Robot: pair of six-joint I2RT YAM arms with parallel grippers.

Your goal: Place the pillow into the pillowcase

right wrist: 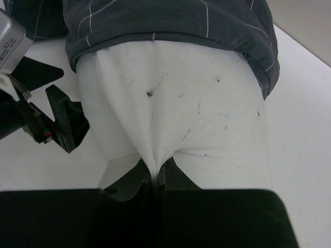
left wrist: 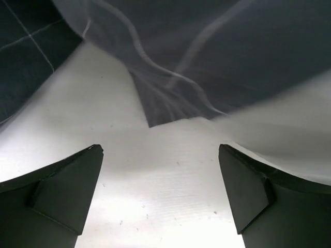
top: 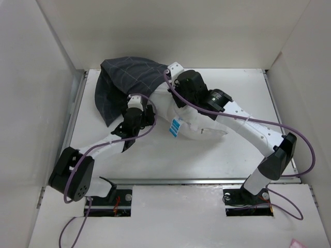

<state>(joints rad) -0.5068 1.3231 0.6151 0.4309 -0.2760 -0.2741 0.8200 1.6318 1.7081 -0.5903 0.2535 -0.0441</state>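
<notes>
White pillow sits partway inside charcoal pillowcase, tagged end out on the table. Right gripper clenched on a pinch of pillow cloth. Left gripper jaws spread, holding nothing, just beside the case hem. Risk: w/ mouth unheld, a push may drag the case along; thin pinch could slip. Left arm crowds the opening.

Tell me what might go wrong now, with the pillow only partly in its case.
The right gripper pinches just a small fold of the pillow; that fold might slip free. The left gripper is open, holding nothing, so the pillowcase could slide or bunch instead of swallowing the pillow.
</notes>
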